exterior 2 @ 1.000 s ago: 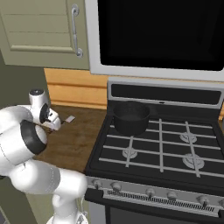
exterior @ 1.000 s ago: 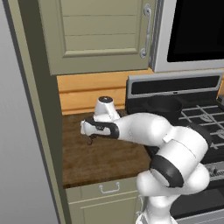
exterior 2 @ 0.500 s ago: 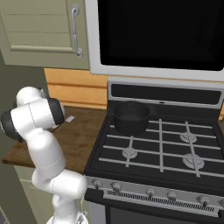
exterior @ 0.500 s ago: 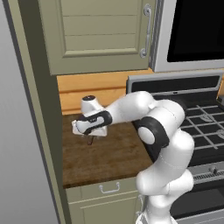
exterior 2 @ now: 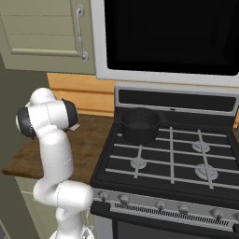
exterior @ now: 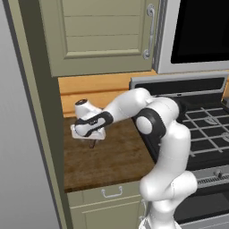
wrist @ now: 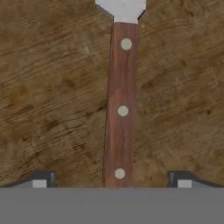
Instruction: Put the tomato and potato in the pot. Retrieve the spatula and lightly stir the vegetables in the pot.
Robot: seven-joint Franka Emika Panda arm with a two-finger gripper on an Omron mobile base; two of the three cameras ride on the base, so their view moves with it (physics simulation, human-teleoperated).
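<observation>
Left base view: the hand (exterior: 91, 142) hangs low over the counter (exterior: 116, 165), fingers spread.
Right base view: the pot (exterior 2: 140, 125) sits on the stove's back-left burner.
Hand view: the spatula (wrist: 120, 100) lies between the spread fingertips; best descend straight and pinch the handle squarely.

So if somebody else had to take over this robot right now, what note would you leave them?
End effector: open, empty, poised over the spatula's handle, one fingertip on each side.
Spatula: flat on the wooden counter, left of the stove.
Pot: on the stove's back left burner; I cannot tell what is inside.
Tomato and potato: I see neither on the counter or stove.
Left: close on the handle, lift, carry to the pot, stir lightly.
</observation>
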